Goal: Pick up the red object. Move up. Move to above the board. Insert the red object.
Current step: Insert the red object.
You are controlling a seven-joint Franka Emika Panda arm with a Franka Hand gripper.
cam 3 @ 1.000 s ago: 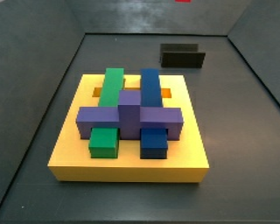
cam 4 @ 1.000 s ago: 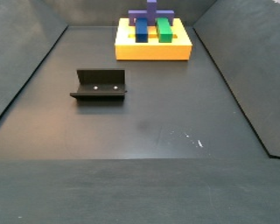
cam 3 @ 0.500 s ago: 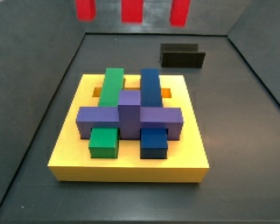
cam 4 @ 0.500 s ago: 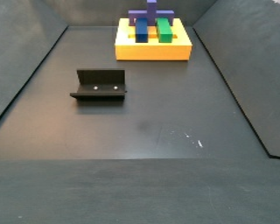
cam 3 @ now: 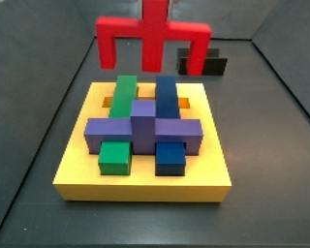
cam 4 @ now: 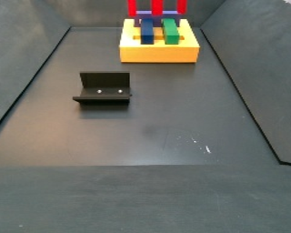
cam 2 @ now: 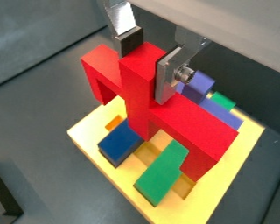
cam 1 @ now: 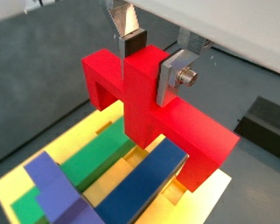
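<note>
Fixture (cam 4: 103,88) sits on the floor, away from the board (cam 4: 160,51). Gripper (cam 1: 152,61) is clamped on the red object's (cam 1: 154,109) stub — the arch hangs above the board, legs down, clear of the blocks (cam 3: 144,118).

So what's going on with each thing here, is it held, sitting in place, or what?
Gripper: shut on the red object's stub, above the board.
Red object: held in the air over the board, legs down, not inserted.
Board: flat on the floor, orange slots showing.
Green, blue and purple blocks: seated in the board.
Fixture: standing on the floor, nothing in it.
</note>
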